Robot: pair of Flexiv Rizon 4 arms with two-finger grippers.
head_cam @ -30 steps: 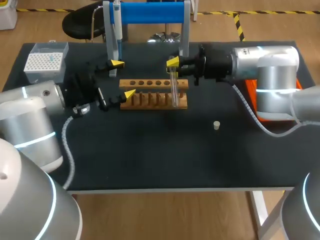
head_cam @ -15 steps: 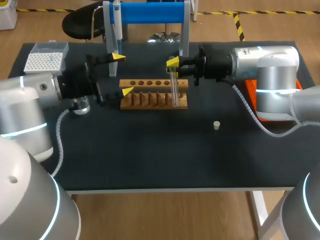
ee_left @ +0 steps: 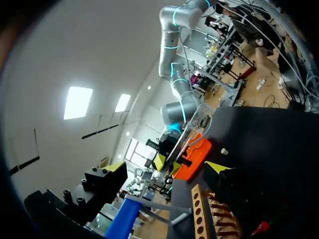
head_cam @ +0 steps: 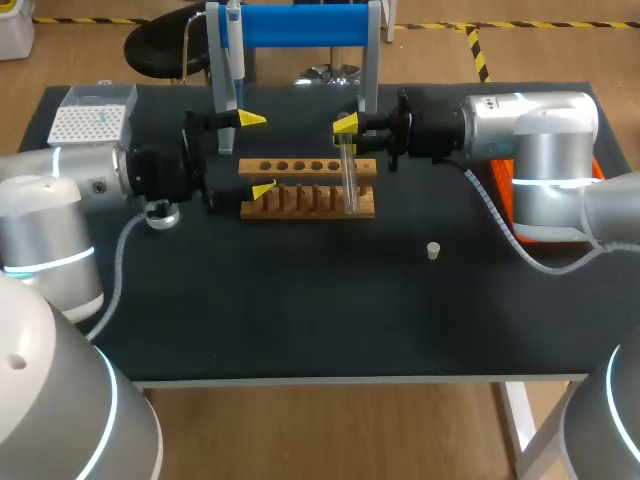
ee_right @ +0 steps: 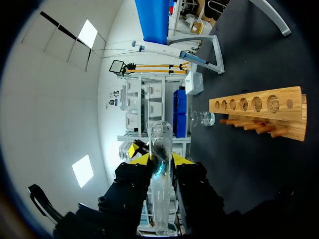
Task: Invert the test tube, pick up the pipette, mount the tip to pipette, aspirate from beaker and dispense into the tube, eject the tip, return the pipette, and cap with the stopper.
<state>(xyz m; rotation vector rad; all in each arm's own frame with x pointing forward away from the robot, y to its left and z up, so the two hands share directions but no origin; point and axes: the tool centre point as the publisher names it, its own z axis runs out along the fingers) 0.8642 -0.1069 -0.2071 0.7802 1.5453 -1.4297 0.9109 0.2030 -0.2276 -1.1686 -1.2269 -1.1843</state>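
The black table (head_cam: 300,310) is matte and mostly bare on the side nearest me. There, at about four o'clock from the wooden rack (head_cam: 308,200), a small pale stopper (head_cam: 433,250) stands alone, well apart from everything.

The rack lies across the table's middle, holes facing up. Near its three o'clock end the test tube (head_cam: 347,180) is held level in the air, its long end toward me. The right gripper (head_cam: 345,124), coming in from three o'clock, pinches its far part from two sides. At the rack's nine o'clock the left gripper (head_cam: 257,154) has its fingers spread wide, one tip just beside the rack's end.

From the right wrist, a glass beaker (ee_right: 202,118) shows just past the rack's far end.

An orange container (head_cam: 505,195) sits partly hidden under the right arm. At ten o'clock is the white tip box (head_cam: 88,122). At twelve, on the far edge, the blue-topped stand (head_cam: 300,25) carries the pipette (head_cam: 233,40).
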